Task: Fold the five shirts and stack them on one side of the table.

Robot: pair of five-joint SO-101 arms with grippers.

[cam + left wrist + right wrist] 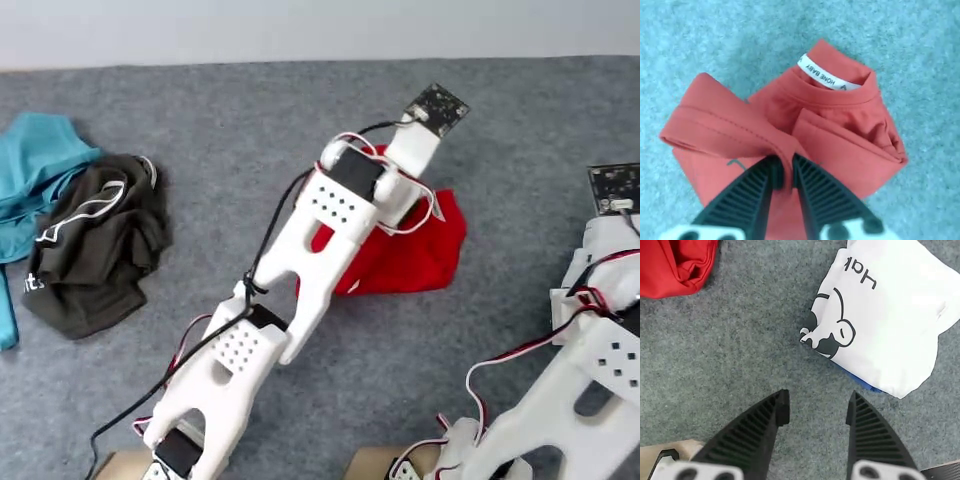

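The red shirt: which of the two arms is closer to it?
Left. The left end effector is shut on a fold of the red shirt. The right end effector is open over the grey table cover, apart from that shirt, nearer a white shirt.

Five shirts (405, 250), two arms (300, 270).

Left arm (300, 250): stretched from the lower left of the high view to its centre, wrist tipped downward. Left gripper (784, 167): jaws nearly together, pinching a fold of the red shirt (840, 115). Right arm (585, 385): lower right of the high view. Right gripper (818, 405): jaws part open.
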